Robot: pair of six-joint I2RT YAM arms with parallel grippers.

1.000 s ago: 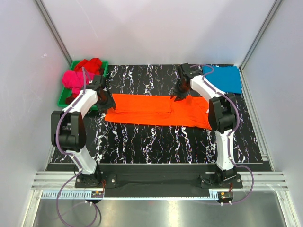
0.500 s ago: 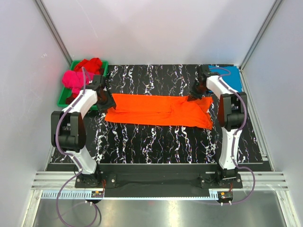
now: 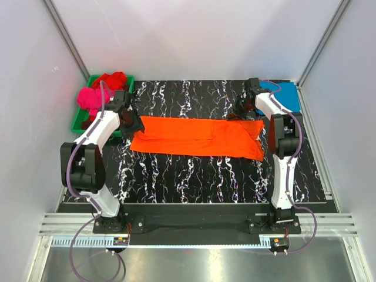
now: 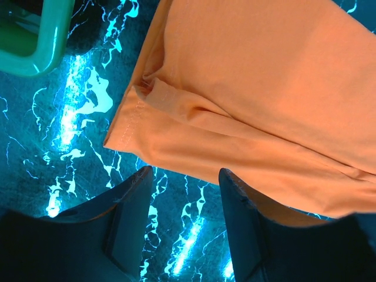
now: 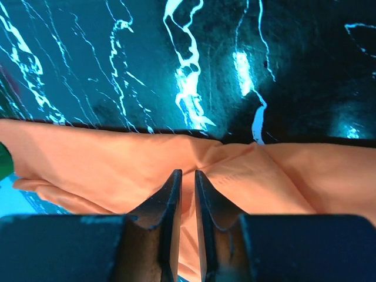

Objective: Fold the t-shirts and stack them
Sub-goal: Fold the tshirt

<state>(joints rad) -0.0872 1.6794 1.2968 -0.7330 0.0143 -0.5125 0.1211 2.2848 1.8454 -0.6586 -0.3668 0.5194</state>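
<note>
orange t-shirt [image 3: 197,136] lies flat across the black counter [image 3: 194,176], left gripper [image 4: 185,171] half open at its left end, right gripper [image 5: 187,173] narrowed to a slit over its far right edge, can't tell if it's pinching, teal-blue t-shirt [image 3: 288,98] beyond at far right, pink t-shirt [image 3: 89,100] and red t-shirt [image 3: 111,79] in the green tray [image 3: 75,124] far left

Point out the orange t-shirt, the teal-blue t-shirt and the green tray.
orange t-shirt [image 3: 197,136], top external view, middle of the spread cloth.
teal-blue t-shirt [image 3: 289,100], top external view, its uncovered right part.
green tray [image 3: 76,122], top external view, left rim near the front corner.
</note>
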